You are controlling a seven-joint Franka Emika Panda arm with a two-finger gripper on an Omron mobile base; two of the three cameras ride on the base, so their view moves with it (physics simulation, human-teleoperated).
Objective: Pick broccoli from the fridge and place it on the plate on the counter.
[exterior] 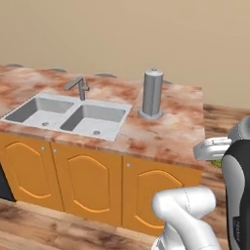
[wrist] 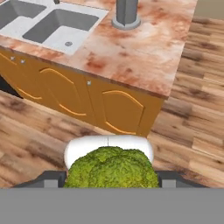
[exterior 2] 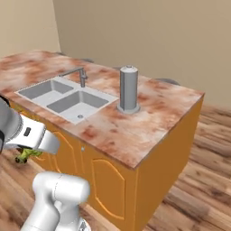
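green broccoli (wrist: 113,168) sits clamped in the closed gripper (wrist: 111,178), above the wood floor (wrist: 39,140) near the counter (wrist: 131,52).

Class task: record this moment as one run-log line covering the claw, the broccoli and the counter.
claw: shut on broccoli | position: above floor, short of counter | counter holds: sink, grey cylinder | placing: not yet done

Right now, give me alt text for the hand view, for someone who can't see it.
A bumpy green broccoli fills the bottom centre, held at the claw. Beyond it is wooden floor, then orange cabinets under a reddish-pink stone counter. On the counter are a steel double sink at top left and the base of a grey cylinder at top centre.
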